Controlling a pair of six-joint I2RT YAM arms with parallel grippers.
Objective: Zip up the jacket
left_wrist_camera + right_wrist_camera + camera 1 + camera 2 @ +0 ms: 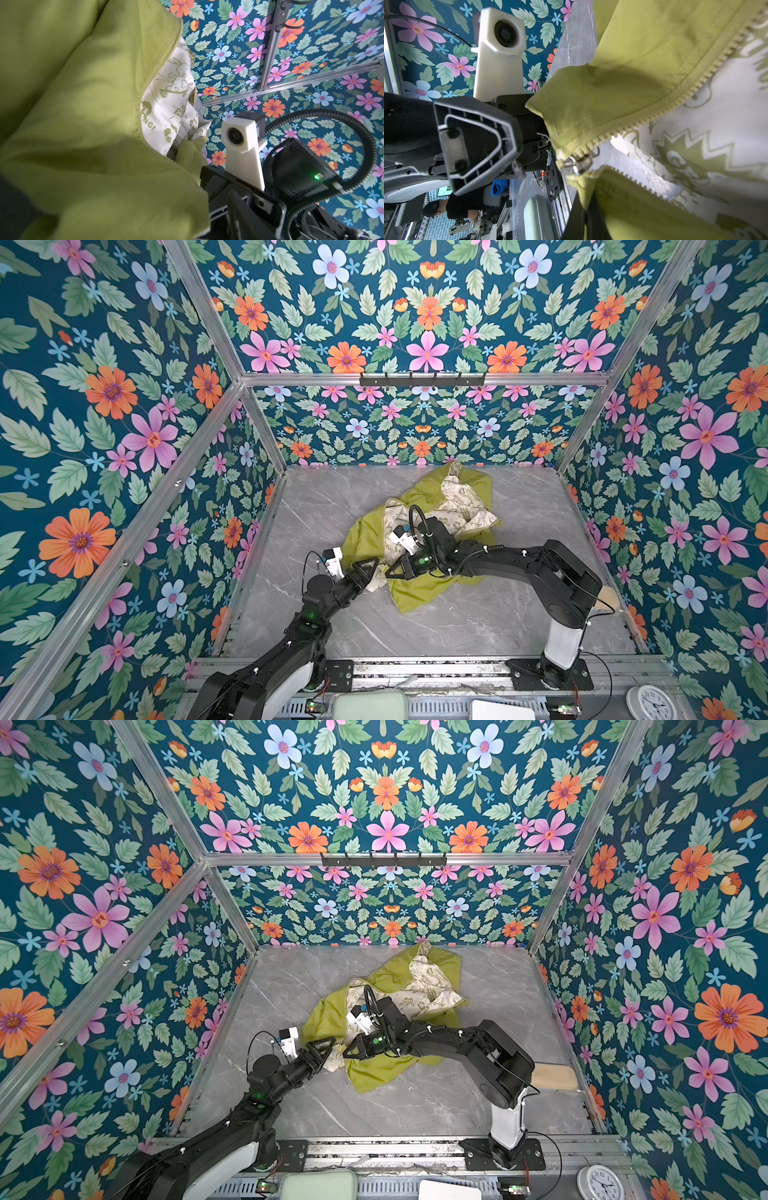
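Note:
The jacket (419, 493) (390, 973) lies crumpled mid-table in both top views, lime-green shell out and cream printed lining turned up. In the right wrist view its metal zipper slider (578, 164) sits where the two green tooth rows meet; the rows spread apart beyond it. My right gripper (390, 572) (588, 207) is shut on the jacket's hem just beside the slider. My left gripper (374, 566) (330, 1048) faces it at the jacket's near-left edge, open, its fingers (477, 143) apart. Green fabric (83, 104) fills much of the left wrist view and hides my left gripper's own jaws.
The grey marble table (498, 614) is walled by floral panels on three sides. A black hook rail (422, 379) hangs high on the back wall. A beige block (555, 1076) lies by the right wall. A mint case (370, 705) and a clock (652, 701) sit at the front edge.

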